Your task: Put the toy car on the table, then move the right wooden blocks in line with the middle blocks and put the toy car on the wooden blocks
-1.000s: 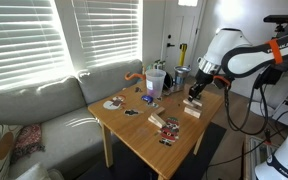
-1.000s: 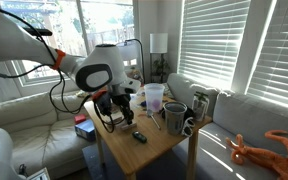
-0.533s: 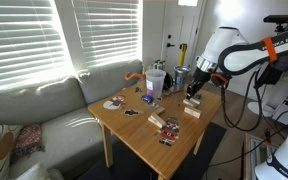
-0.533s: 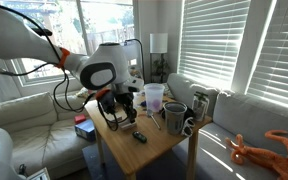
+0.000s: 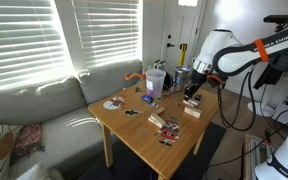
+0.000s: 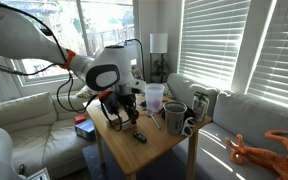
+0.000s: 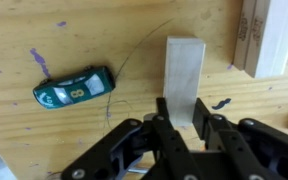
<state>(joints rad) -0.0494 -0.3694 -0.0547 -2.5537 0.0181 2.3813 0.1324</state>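
the claw (image 7: 187,122) is drawn narrow on the near end of a pale tan flat wooden block (image 7: 184,70), one finger on each long face, and as far as the wrist view shows it is gripping it; whether the block rests on the light-wood table (image 7: 84,30) or hangs just off it i cannot tell

the block runs from the claw toward 12 o'clock

at 10 o'clock, well apart from the block, the small dark teal toy car (image 7: 74,88) sits on the table, lying crosswise

at 1 o'clock more pale wooden pieces (image 7: 262,35) reach the picture's edge

the block looks light, stiff and smooth, and its flat parallel faces suit a pinch, though an end grip may let it pivot

the car is probably light, hard and free-rolling, so it is best pinched across its sides at mid-body
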